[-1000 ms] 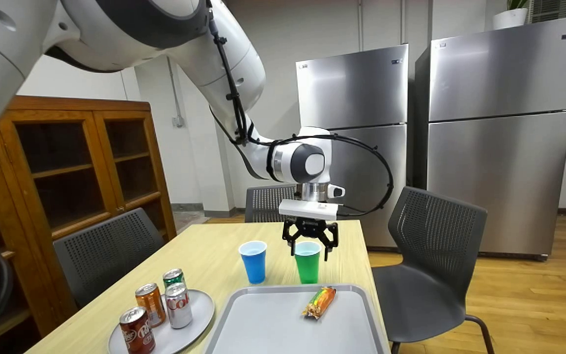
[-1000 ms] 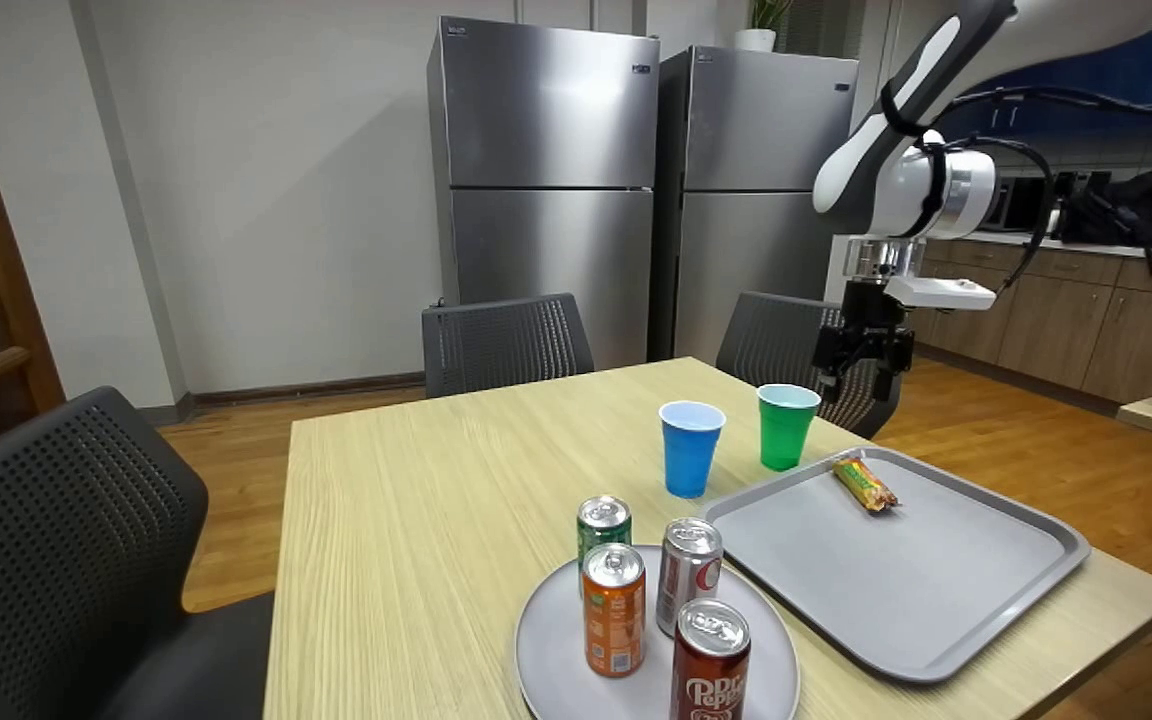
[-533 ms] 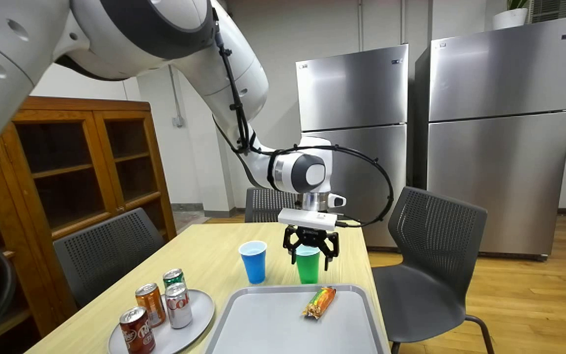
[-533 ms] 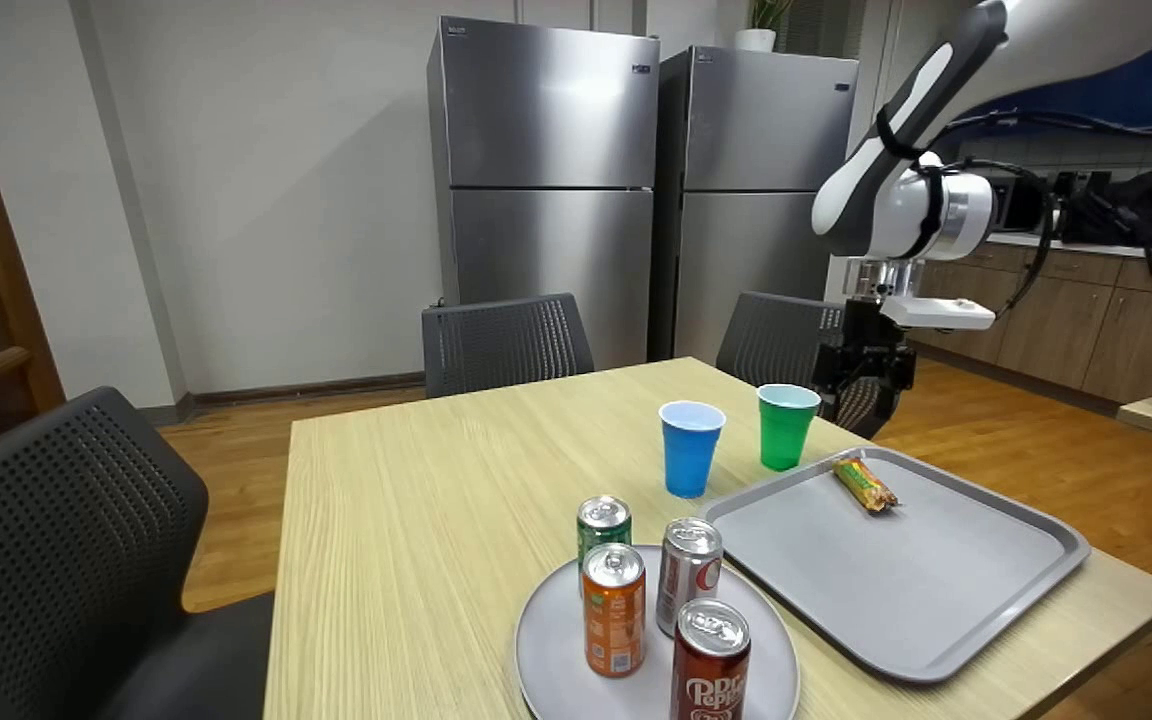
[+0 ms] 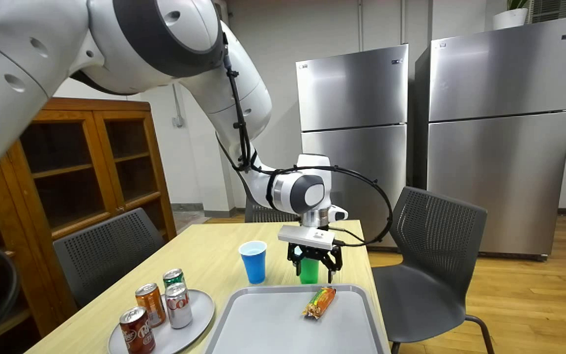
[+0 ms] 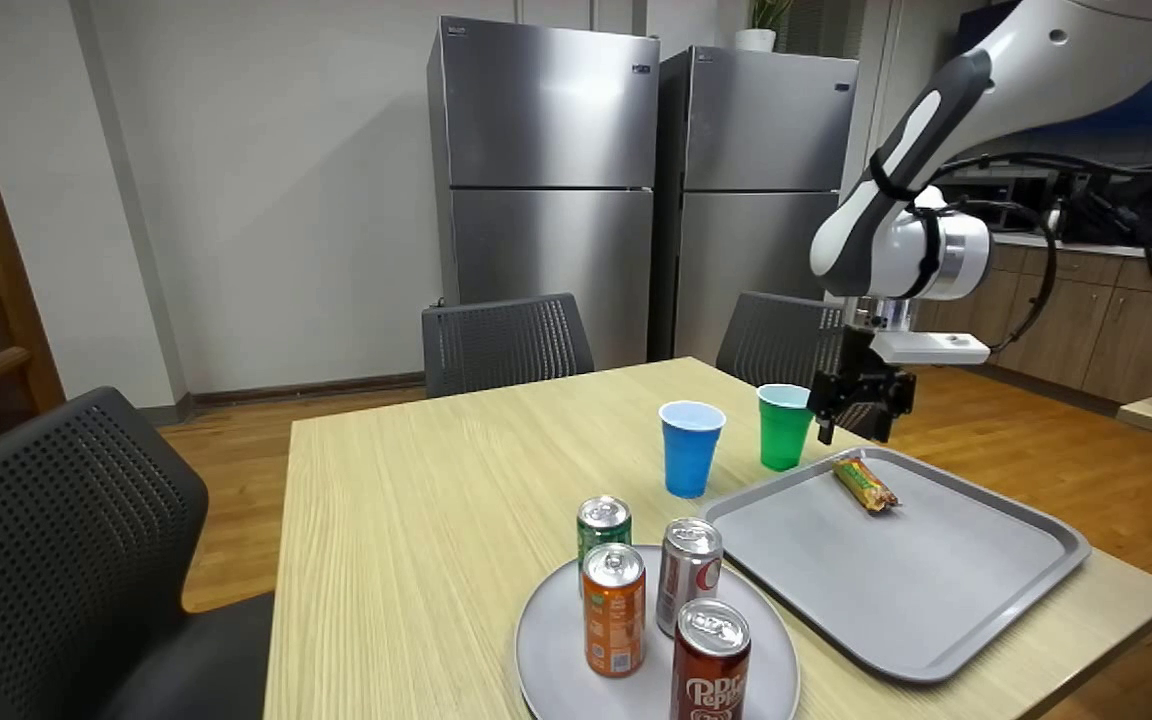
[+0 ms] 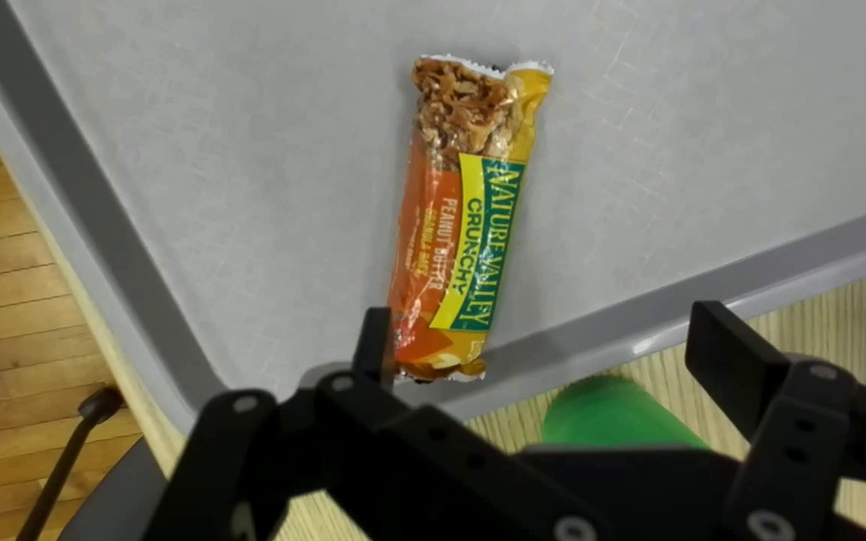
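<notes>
Tool [image 5: 314, 275] spread, I hold nothing yet; the grasp looks undone, the bar [image 5: 320, 302] lying far on the tray [image 5: 273, 332].

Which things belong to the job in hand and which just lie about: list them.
Likely in the job, near the open gripper: granola bar, tray beneath it, perhaps green cup.
Apparently just lying about: blue cup, plate with four cans, chairs.

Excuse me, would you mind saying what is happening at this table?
A robot arm has its hand open and empty, hanging near a granola bar and a green cup. The bar lies on a gray tray; beside it, a blue cup and a plate with four cans stand on the table.
</notes>
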### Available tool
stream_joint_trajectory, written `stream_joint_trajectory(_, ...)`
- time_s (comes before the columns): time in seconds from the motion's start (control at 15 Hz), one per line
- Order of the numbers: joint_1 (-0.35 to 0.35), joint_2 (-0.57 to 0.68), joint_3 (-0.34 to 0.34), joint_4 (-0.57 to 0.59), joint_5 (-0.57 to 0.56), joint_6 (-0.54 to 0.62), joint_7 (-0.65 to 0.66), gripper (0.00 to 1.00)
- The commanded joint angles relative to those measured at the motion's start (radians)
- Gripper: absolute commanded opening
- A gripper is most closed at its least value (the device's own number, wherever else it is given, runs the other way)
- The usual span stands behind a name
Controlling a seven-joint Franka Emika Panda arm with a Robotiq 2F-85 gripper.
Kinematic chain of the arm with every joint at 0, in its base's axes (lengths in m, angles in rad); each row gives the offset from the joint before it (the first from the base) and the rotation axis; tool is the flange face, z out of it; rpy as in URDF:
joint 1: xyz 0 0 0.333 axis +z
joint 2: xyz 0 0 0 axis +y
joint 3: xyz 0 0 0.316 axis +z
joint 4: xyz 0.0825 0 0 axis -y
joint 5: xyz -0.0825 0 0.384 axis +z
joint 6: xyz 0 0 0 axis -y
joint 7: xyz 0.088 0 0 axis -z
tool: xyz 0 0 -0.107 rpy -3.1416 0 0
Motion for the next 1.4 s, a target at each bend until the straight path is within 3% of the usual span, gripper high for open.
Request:
stream_joint_trajectory(0.0, 0.016, -0.007, -0.015, -0.042, -0.008, 0.082, 0.072, 1.0)
stream_joint_trajectory(0.6, 0.028, -0.009, -0.036, -0.128, -0.013, 0.175, 0.157, 1.0)
stream_joint_trajectory(1.33, 0.028, 0.024, -0.035, -0.135, -0.007, 0.226, 0.192, 1.0)
